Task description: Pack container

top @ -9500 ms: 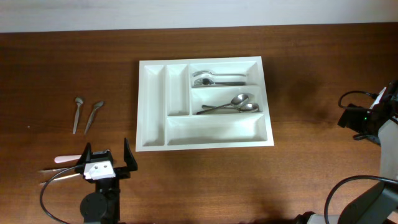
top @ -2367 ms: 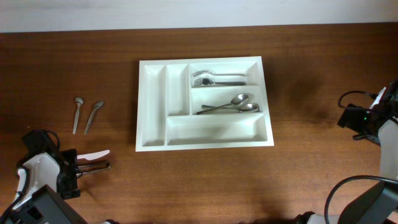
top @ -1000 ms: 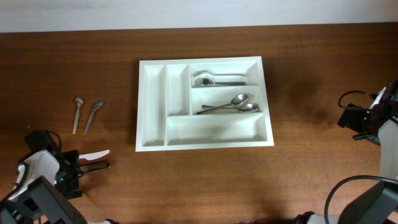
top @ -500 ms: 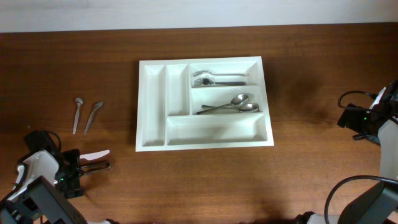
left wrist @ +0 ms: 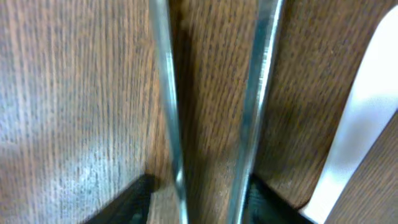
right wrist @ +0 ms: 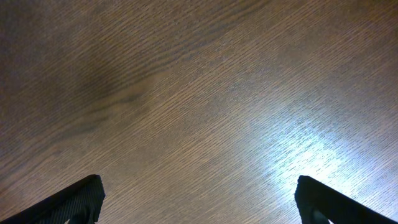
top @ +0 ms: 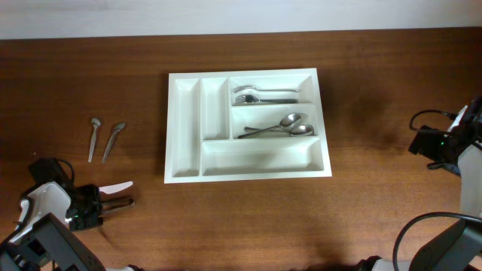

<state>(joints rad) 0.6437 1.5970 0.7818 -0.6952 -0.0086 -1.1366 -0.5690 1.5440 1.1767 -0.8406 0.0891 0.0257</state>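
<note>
Now your left gripper [left wrist: 196, 198] straddles two metal handles [left wrist: 165, 93]; whether it pinches them, you cannot tell. Your right gripper [right wrist: 199, 200] hangs spread wide, and the container [top: 184, 128] sits centrally, well apart from both.

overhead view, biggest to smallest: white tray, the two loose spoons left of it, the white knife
1. white cutlery tray, by far
2. far-left spoon and spoon beside it, alike, unranked
3. white knife, looks shortest but partly hidden, so unsure
</note>
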